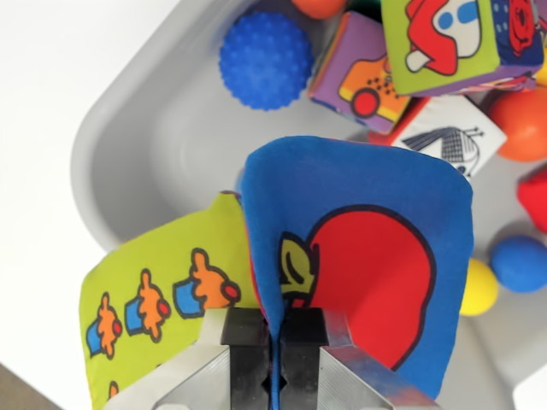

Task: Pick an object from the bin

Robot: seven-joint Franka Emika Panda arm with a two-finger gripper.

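Note:
My gripper (274, 342) is shut on the edge of a soft fabric cube (376, 248), pinching a fold of its cloth between the black pads (245, 337). The cube shows a blue face with a red apple and a lime-green face with cupcakes (162, 290). It hangs lifted above the grey bin (145, 145), filling the lower middle of the wrist view. Below it the bin's floor is bare on the left.
In the bin's upper part lie a bumpy blue ball (266, 58), a purple fabric cube (359, 73), a green fabric cube (453, 38), a white block (453, 137), an orange ball (523, 124), a small blue ball (519, 263) and a yellow ball (479, 288). White table surrounds the bin.

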